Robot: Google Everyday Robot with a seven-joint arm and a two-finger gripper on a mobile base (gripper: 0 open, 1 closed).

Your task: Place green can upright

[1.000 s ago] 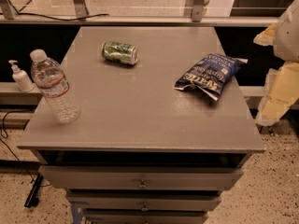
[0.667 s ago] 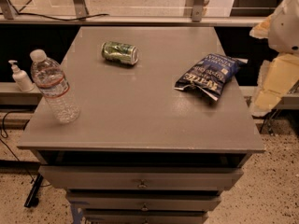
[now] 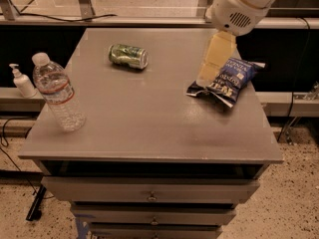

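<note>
The green can (image 3: 128, 56) lies on its side toward 11 o'clock on the grey bench (image 3: 149, 118), well apart from the upright water bottle (image 3: 58, 92) at 9 o'clock. The claw (image 3: 214, 59) hangs over the bench at 2 o'clock, just beside the blue chip bag (image 3: 227, 81) and apart from the can; whether it is open or closed cannot be told.

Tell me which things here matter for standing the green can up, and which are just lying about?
Job: green can, lying on its side toward the back of the table; gripper, hanging by the chip bag.
Lying about: water bottle, chip bag, pump bottle.
</note>
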